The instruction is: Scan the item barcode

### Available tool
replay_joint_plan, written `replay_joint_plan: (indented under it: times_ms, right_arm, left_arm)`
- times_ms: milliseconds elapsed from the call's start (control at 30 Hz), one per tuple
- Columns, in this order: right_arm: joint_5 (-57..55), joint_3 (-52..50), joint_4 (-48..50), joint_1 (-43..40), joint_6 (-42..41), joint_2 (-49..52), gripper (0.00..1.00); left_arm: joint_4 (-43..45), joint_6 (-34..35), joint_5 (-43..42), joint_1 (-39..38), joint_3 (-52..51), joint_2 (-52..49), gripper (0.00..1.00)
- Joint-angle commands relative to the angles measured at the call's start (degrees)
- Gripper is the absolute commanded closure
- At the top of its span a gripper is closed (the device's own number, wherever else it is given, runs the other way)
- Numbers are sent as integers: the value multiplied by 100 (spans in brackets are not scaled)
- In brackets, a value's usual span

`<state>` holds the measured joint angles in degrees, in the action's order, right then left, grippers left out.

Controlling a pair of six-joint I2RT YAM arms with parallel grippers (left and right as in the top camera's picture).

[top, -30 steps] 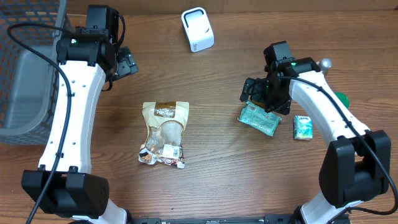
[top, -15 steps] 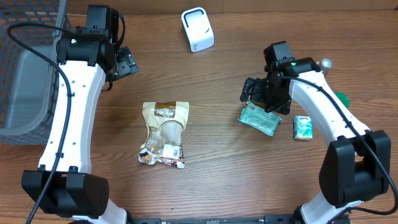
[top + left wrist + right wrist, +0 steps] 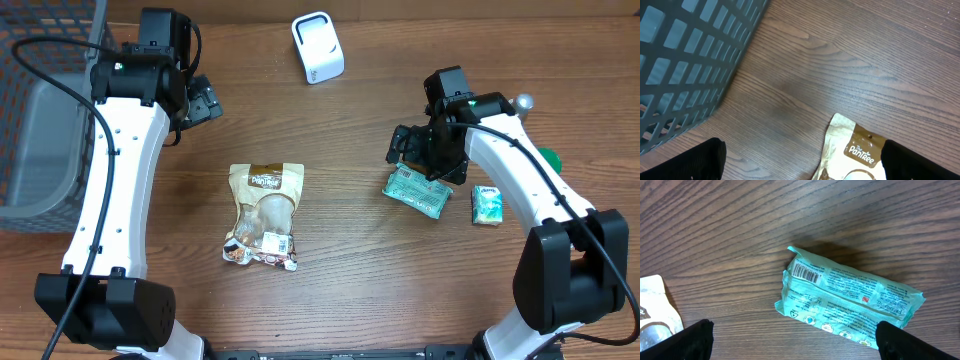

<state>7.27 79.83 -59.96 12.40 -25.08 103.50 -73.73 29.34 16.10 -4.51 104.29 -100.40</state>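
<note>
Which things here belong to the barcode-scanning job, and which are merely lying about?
Job, most likely: green packet, barcode facing up; white scanner; right claw, open over the packet.
Lying about: brown snack pouch; small green box; grey basket.

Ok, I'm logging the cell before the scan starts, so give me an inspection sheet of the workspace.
Surface: wooden table, no spills seen.
Job's things: green packet lying flat, barcode facing up; white scanner at the far edge.
Clutter: brown pouch; small green box beside the packet.
Grippers: left gripper open, empty; right gripper open, empty, over the packet.
Cables: black cables along both arms.
Surroundings: grey basket at the left.
</note>
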Motion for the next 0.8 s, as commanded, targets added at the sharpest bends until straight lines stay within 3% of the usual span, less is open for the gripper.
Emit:
replay_joint_plan:
  times_ms: [0, 233, 367, 400, 500, 600, 667, 767]
  right_arm:
    - [35, 162, 33, 11, -22, -26, 0]
    - [37, 162, 306, 11, -24, -26, 0]
    - [232, 162, 800, 11, -20, -26, 4]
    - [367, 160, 855, 11, -20, -24, 11]
    - [415, 146, 782, 114, 7, 20, 52]
    - [411, 33, 748, 308, 7, 46, 83]
    - [332, -94, 835, 466, 0, 50, 92]
    - [13, -411, 1156, 702, -4, 63, 94]
  left_arm:
    - [24, -103, -111, -76, 107, 76, 0]
    - [-192, -98, -466, -76, 107, 76, 0]
    - [-382, -105, -1440, -79, -22, 72, 1]
    - [-426, -105, -1624, -83, -83, 70, 0]
    - [-494, -103, -1722, -151, -358, 70, 0]
    - [-463, -87, -1722, -181, -684, 70, 1]
    - [-369, -90, -1722, -190, -857, 70, 0]
    - [-339, -105, -1674, -177, -1010, 66, 0]
